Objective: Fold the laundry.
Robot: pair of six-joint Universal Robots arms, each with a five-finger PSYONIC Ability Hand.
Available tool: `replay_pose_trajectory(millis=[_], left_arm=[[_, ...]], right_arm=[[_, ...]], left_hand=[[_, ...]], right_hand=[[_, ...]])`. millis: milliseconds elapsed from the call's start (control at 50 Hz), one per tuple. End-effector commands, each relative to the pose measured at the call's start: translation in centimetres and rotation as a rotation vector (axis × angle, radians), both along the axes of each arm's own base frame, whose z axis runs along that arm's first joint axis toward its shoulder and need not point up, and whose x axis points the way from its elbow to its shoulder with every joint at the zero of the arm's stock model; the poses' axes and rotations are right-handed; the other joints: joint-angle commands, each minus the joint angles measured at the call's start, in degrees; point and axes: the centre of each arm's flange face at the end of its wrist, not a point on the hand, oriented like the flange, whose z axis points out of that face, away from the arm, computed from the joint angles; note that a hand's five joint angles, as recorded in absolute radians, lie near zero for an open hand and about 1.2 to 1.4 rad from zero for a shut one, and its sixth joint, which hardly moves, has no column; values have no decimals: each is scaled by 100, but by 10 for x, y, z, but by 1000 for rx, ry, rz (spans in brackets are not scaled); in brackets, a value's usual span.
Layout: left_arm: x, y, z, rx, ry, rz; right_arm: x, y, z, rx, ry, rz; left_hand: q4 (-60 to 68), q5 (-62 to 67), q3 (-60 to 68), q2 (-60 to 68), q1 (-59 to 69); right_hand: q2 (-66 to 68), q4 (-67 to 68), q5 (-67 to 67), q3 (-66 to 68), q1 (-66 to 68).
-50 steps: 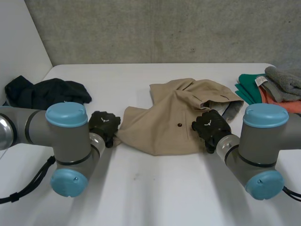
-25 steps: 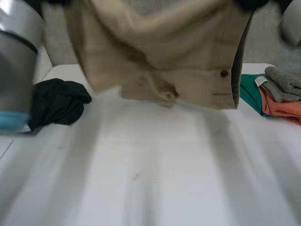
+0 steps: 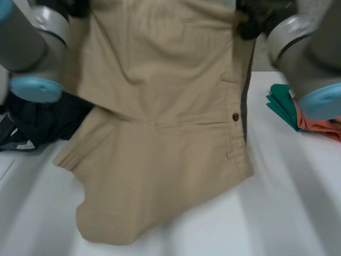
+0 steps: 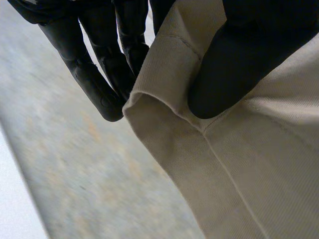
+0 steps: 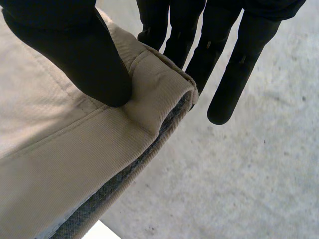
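The shorts [image 3: 160,133] are held aloft, one top corner pinched by the left hand [image 4: 239,59], another by the right hand [image 5: 75,55]; either shallow pinch could be shaken loose by a jerk.

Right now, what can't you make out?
Head view: the beige twill shorts hide the middle of the white table.
Head view: the crumpled black garment is partly behind the shorts and the left arm.
Head view: the teal and orange folded cloths are half covered by the right arm.
Both wrist views: edges crop the shorts.
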Motion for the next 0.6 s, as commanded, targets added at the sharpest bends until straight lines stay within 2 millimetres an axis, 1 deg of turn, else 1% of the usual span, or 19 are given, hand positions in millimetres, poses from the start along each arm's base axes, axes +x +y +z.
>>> replay_pose_trajectory(millis=[20,40,60,80,120,160,200,220,240,320,340,360,380,440,460,500,520,580,600], left_arm=[[-14,-50,-44,-74,42,-9],[-13,-53,-43,-81,54,-3],[-13,-53,-43,-77,54,-7],[-11,-54,-45,-53,49,-1],[-10,-53,-47,-16,34,-3],[-7,-49,-50,32,18,6],[-4,-45,-51,70,8,14],[3,-41,-54,116,-3,35],[7,-38,-57,148,-10,48],[16,-7,-73,287,-52,72],[17,10,-80,331,-69,66],[17,20,-84,356,-80,60],[16,39,-94,398,-104,38],[11,71,-109,463,-149,-5],[9,94,-123,517,-184,-38],[6,118,-138,575,-222,-76],[4,139,-152,630,-260,-110],[3,167,-176,709,-315,-152],[2,181,-188,746,-342,-173]], right_arm=[[29,-52,-44,-208,-123,-184],[34,-54,-43,-260,-119,-196],[36,-55,-46,-267,-94,-195],[42,-54,-51,-269,-35,-174],[44,-52,-57,-244,18,-149],[40,-48,-67,-151,82,-103],[33,-46,-70,-96,109,-91],[27,-42,-74,-31,143,-78],[24,-40,-74,-10,158,-75],[8,-21,-83,125,280,-60],[2,-12,-87,167,344,-45],[-1,-7,-90,187,379,-35],[-7,2,-98,227,446,-9],[-16,13,-111,280,530,33],[-22,18,-121,309,571,60],[-26,23,-130,331,598,89],[-30,27,-141,360,618,116],[-35,28,-155,386,631,147],[-37,26,-164,389,627,162]], left_hand=[[1150,1339,1190,1139,1376],[-1430,-1241,-1389,-1440,-1204],[-3837,-3648,-3796,-3847,-3611],[-5850,-5661,-5810,-5861,-5625],[-5850,-5661,-5810,-5861,-5625],[-5850,-5661,-5810,-5861,-5625],[-5850,-5661,-5810,-5861,-5625],[-5850,-5661,-5810,-5861,-5625],[-5850,-5661,-5810,-5861,-5625],[-5850,-5661,-5810,-5861,-5625],[-5850,-5661,-5810,-5861,-5625],[-5850,-5661,-5810,-5861,-5625],[-5850,-5661,-5810,-5861,-5625],[-5767,-5578,-5726,-5777,-5541],[-5362,-5173,-5322,-5373,-5137],[-5308,-5119,-5268,-5319,-5082],[-4941,-4752,-4901,-4952,-4716],[-4518,-4329,-4477,-4528,-4292],[-4367,-4178,-4327,-4378,-4141]], right_hand=[[1031,922,1033,960,1473],[-5033,-5142,-5031,-5103,-4591],[-5750,-5859,-5748,-5821,-5308],[-5750,-5859,-5748,-5821,-5308],[-5750,-5859,-5748,-5821,-5308],[-5750,-5859,-5748,-5821,-5308],[-5750,-5859,-5748,-5821,-5308],[-5750,-5859,-5748,-5821,-5308],[-5750,-5859,-5748,-5821,-5308],[-5750,-5859,-5748,-5821,-5308],[-5750,-5859,-5748,-5821,-5308],[-5750,-5859,-5748,-5821,-5308],[-5750,-5859,-5748,-5821,-5308],[-5750,-5859,-5748,-5821,-5308],[-5552,-5661,-5550,-5622,-5110],[-5314,-5423,-5312,-5385,-4872],[-4697,-4806,-4695,-4767,-4255],[-3768,-3877,-3766,-3838,-3326],[-3682,-3791,-3680,-3753,-3240]])
